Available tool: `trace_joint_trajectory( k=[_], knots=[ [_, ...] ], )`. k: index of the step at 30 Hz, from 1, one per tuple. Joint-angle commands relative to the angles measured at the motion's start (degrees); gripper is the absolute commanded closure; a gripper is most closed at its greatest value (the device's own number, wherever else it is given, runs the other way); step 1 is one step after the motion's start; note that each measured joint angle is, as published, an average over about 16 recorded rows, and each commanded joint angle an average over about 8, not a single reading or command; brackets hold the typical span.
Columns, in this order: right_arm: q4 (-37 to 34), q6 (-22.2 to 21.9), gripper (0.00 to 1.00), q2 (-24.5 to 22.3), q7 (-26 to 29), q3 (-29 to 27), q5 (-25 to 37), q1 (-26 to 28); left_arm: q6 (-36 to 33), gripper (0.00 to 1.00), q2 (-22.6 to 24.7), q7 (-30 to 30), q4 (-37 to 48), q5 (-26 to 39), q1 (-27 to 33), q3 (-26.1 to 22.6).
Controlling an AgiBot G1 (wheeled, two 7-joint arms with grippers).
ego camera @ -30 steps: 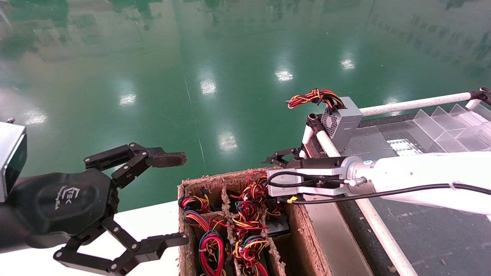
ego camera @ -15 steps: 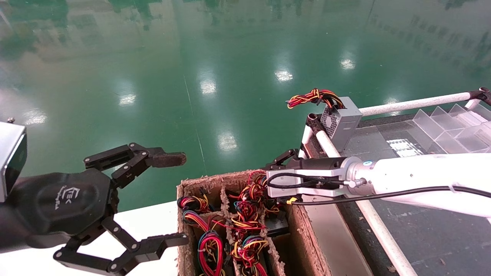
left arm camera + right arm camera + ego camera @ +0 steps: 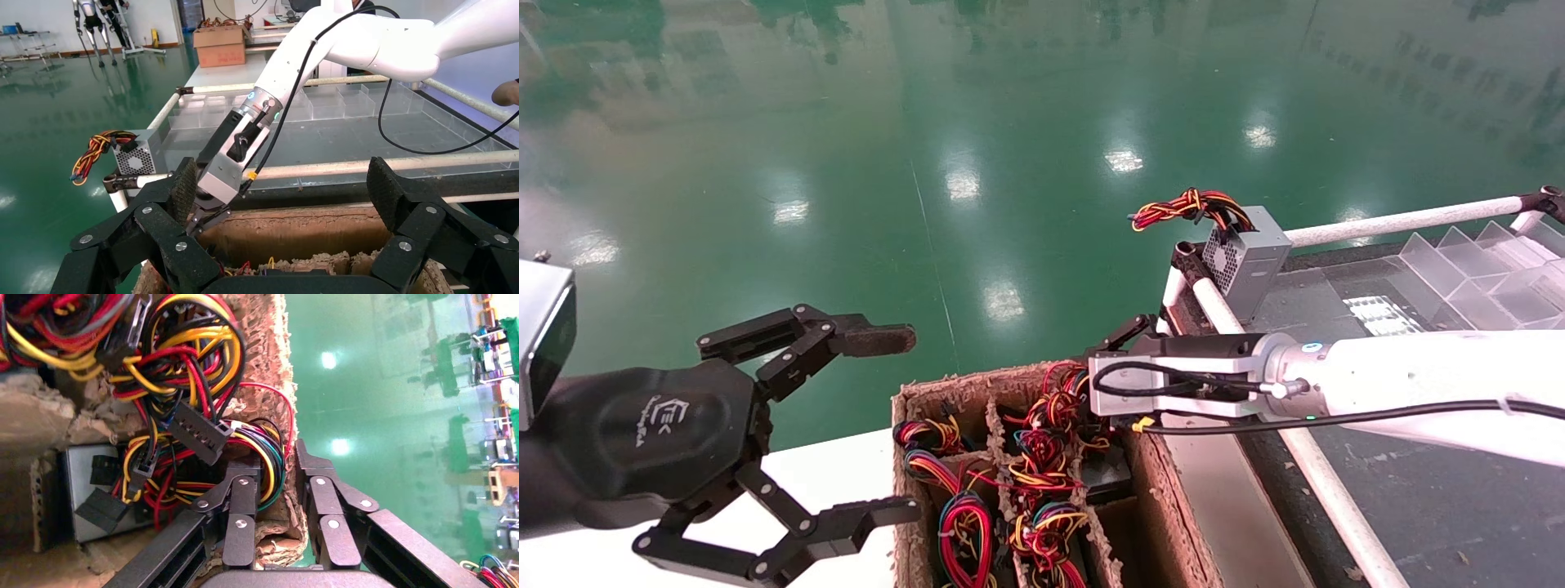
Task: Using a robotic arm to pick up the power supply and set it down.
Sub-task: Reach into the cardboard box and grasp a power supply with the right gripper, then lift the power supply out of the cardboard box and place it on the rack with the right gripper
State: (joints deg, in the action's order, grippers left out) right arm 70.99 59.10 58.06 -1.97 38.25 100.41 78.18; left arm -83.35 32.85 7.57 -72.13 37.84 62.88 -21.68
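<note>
The power supply (image 3: 73,484) lies deep in a divided cardboard box (image 3: 944,382), a grey metal case under its loose red, yellow, black and green wires (image 3: 183,367). My right gripper (image 3: 275,462) is at the box's far wall. Its fingers are drawn close together across a loop of those wires and the torn wall edge. In the head view the right gripper (image 3: 1120,339) is mostly hidden behind its silver wrist block above the wires (image 3: 1054,408). My left gripper (image 3: 887,425) hangs open to the left of the box, holding nothing.
A second grey box (image 3: 1250,257) with a braided red-yellow wire tail leans on the white rail (image 3: 1401,219) of the dark bench at the right. Clear plastic dividers (image 3: 1475,261) stand further right. A white table (image 3: 846,465) carries the cardboard box. Green floor lies beyond.
My right gripper has risen a little at the box's far wall and its fingers have closed in. The cardboard box has shifted slightly to the left. The left arm has not moved.
</note>
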Motion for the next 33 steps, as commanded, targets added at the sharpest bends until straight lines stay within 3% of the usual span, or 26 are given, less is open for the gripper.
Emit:
trace_joint_trajectory(
  k=[1,9,20,33],
  knots=[
    [-0.1,0.4,1.00,-0.1,0.3,-0.3,-0.8,0.2,0.0,0.00,0.0,0.0,0.0,0.0,0.0,0.0],
    [-2.7,2.9,1.00,-0.2,0.3,-1.4,-4.5,1.9,0.0,0.00,0.0,0.0,0.0,0.0,0.0,0.0],
    [-1.3,-0.2,1.00,-2.0,-0.2,-4.5,-7.2,1.9,0.0,0.00,0.0,0.0,0.0,0.0,0.0,0.0],
    [0.7,0.5,1.00,-4.6,0.3,-5.8,-9.2,0.9,0.0,0.00,0.0,0.0,0.0,0.0,0.0,0.0]
  ],
)
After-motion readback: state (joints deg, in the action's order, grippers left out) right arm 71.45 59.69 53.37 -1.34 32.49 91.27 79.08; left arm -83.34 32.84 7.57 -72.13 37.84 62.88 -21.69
